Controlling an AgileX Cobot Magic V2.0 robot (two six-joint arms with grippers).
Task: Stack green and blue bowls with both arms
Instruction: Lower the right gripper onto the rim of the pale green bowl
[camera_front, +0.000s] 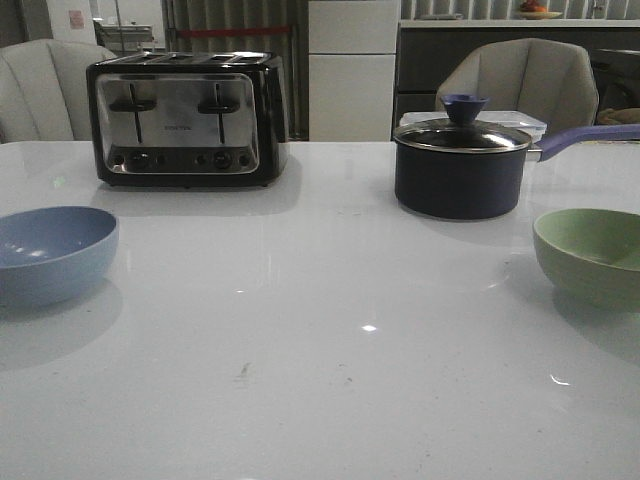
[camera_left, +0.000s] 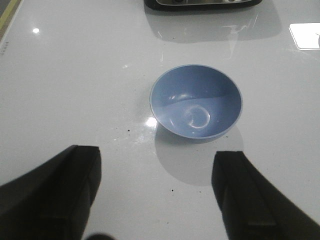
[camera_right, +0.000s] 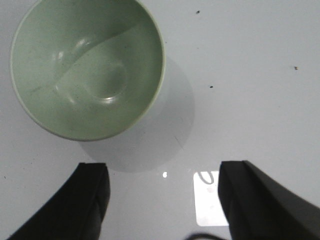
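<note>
The dusty blue bowl (camera_front: 48, 252) stands upright and empty at the table's left edge; it also shows in the left wrist view (camera_left: 196, 102). The pale green bowl (camera_front: 592, 255) stands upright and empty at the right edge; it also shows in the right wrist view (camera_right: 87, 67). My left gripper (camera_left: 157, 170) is open and empty above the table, short of the blue bowl. My right gripper (camera_right: 162, 182) is open and empty above the table, short of the green bowl and a little to one side of it. Neither arm shows in the front view.
A black and silver toaster (camera_front: 186, 118) stands at the back left. A dark saucepan (camera_front: 462, 165) with a glass lid and a purple handle stands at the back right, just behind the green bowl. Chairs stand beyond the white table (camera_front: 320, 350).
</note>
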